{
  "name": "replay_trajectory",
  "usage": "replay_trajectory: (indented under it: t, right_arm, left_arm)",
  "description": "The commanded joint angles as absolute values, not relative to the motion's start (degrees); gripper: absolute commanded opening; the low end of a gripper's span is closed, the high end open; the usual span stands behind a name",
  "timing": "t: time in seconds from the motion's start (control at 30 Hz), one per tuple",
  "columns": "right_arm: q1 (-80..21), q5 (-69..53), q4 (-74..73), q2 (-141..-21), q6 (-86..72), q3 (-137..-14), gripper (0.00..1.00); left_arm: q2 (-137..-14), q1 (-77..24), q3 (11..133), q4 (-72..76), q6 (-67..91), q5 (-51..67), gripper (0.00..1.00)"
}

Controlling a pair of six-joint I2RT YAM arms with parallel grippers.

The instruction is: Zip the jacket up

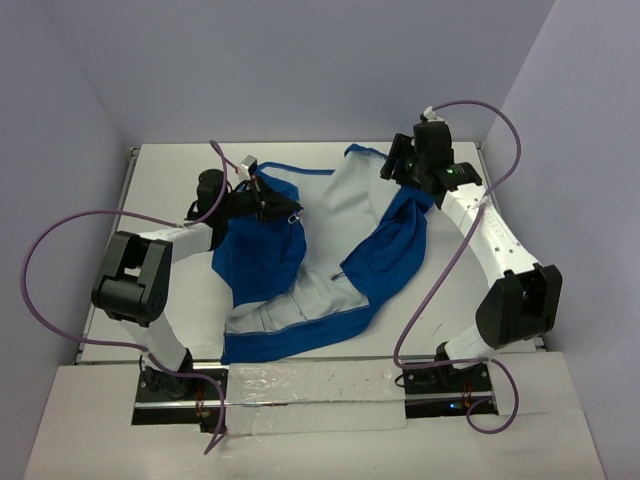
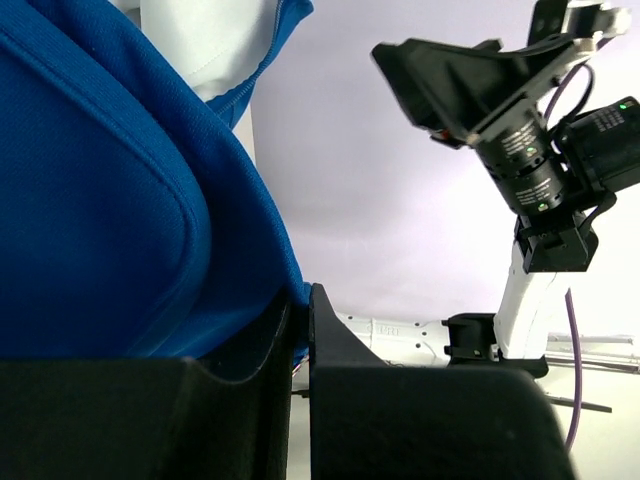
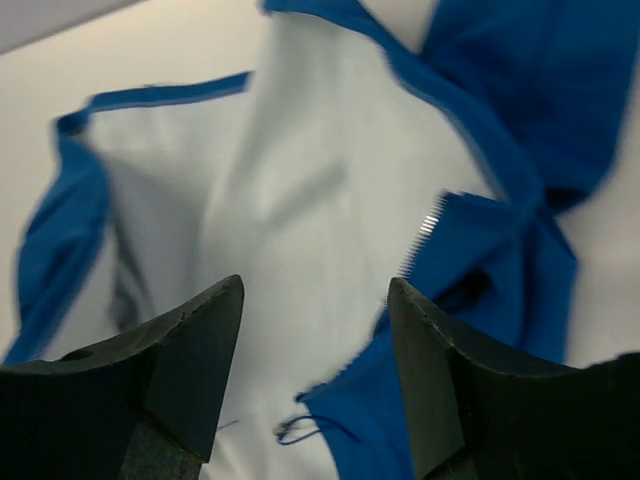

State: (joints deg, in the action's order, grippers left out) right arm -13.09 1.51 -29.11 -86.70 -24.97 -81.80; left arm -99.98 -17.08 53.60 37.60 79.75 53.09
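The royal-blue jacket point(image 1: 262, 262) lies spread open on the table, its pale lining point(image 1: 340, 220) facing up in the middle. My left gripper point(image 1: 272, 203) is shut on a fold of the left front panel; in the left wrist view blue fabric point(image 2: 100, 200) is pinched between the nearly touching jaws of that gripper point(image 2: 300, 310). My right gripper point(image 1: 392, 165) hovers open over the jacket's far right edge. Seen from the right wrist, it point(image 3: 315, 290) holds nothing, with lining point(image 3: 300, 180) and a short run of silvery zipper teeth point(image 3: 428, 228) below it.
The white table point(image 1: 165, 170) ends at walls on the far, left and right sides. Purple cables point(image 1: 60, 230) loop off both arms. A clear strip point(image 1: 310, 385) lies between the arm bases. The right arm point(image 2: 530, 170) shows in the left wrist view.
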Motion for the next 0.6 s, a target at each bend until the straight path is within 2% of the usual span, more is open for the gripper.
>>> replay_trajectory:
  t: [0.0,0.1,0.2,0.57]
  right_arm:
    - [-11.6,14.8,-35.2,-85.2,-22.7,-81.7,0.71]
    - [-8.7,14.1,-34.6,-84.7,-23.7,-78.2,0.73]
    - [-6.4,7.7,-30.3,-83.5,-25.8,-74.4,0.73]
    - [-2.8,-5.0,-19.7,-88.7,-30.0,-71.0,0.64]
  left_arm:
    - [-99.2,-17.0,56.5,37.3,78.0,52.6,0.0]
    - [-98.8,-17.0,56.7,36.0,77.1,52.4,0.0]
    - [-98.4,-17.0,56.9,34.1,75.9,52.1,0.0]
    - [-98.4,-17.0,57.7,33.5,75.7,52.6,0.0]
